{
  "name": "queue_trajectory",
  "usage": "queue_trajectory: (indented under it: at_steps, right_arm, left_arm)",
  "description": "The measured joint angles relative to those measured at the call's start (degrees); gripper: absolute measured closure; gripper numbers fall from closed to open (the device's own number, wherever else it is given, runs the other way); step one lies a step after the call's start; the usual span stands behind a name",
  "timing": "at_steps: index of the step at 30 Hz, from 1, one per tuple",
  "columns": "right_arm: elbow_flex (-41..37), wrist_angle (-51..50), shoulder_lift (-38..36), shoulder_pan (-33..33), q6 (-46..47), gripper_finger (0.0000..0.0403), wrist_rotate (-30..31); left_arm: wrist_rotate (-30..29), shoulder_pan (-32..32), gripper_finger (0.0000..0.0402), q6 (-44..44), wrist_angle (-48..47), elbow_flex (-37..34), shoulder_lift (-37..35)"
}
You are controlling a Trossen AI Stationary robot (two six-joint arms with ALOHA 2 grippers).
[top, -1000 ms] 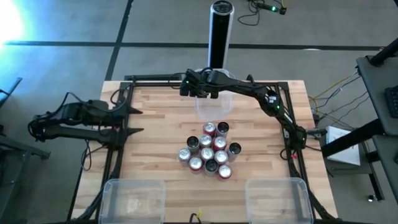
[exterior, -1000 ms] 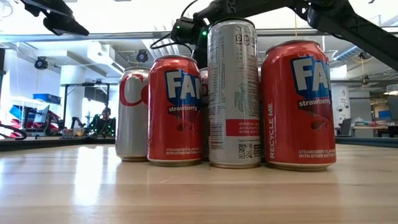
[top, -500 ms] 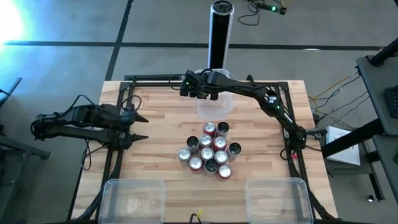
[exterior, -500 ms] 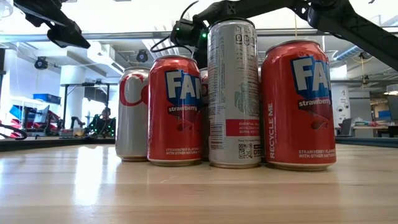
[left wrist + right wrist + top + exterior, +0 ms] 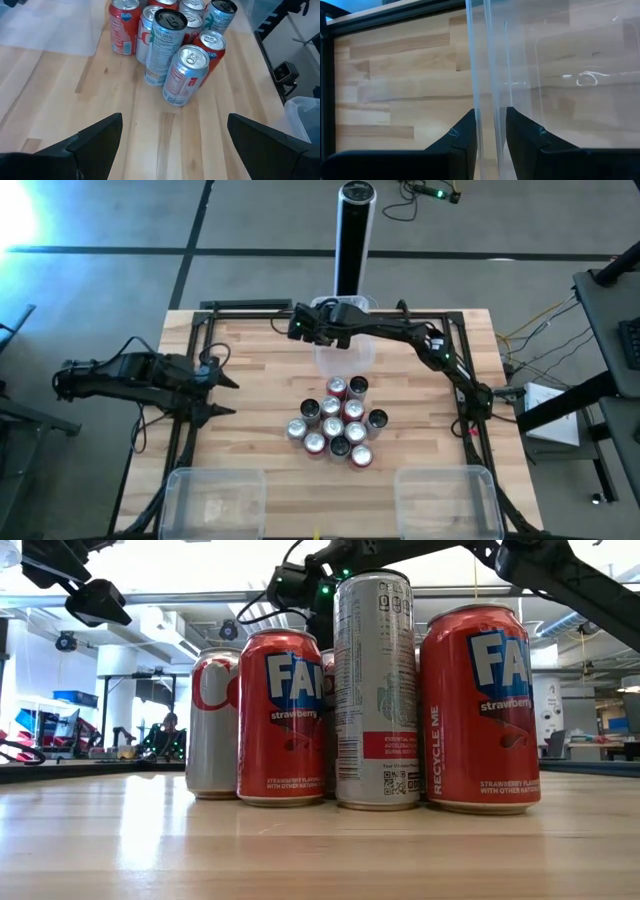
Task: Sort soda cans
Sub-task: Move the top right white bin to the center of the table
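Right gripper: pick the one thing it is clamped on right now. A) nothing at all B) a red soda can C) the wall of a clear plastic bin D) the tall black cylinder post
C: in the right wrist view the right gripper has its two dark fingers pinching the thin wall of the clear bin, with the soda cans grouped apart from it on the table.

Overhead view straight down on the pale wooden plank table; low view level, close to the cluster of red and silver soda cans, shared with left wrist view.
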Motion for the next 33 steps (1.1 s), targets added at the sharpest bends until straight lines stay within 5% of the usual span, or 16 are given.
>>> queue_trajectory:
  at_steps: [10, 24, 33]
  right_arm:
    - [0.0, 1.3, 0.0, 0.2, 1.7, 0.0318, 0.8]
    - [-0.1, 3.5, 0.0, 0.7, 0.5, 0.0317, 0.6]
    - [-0.1, 3.4, -0.5, 0.9, -7.8, 0.0235, -0.2]
  left_arm:
    - [5.0, -0.5, 0.0055, -0.2, -0.4, -1.0, -0.2]
    - [4.3, -0.7, 0.0055, -1.2, 0.2, 0.0, -0.5]
    - [6.9, -2.2, 0.0055, -3.1, -3.0, 2.5, -1.7]
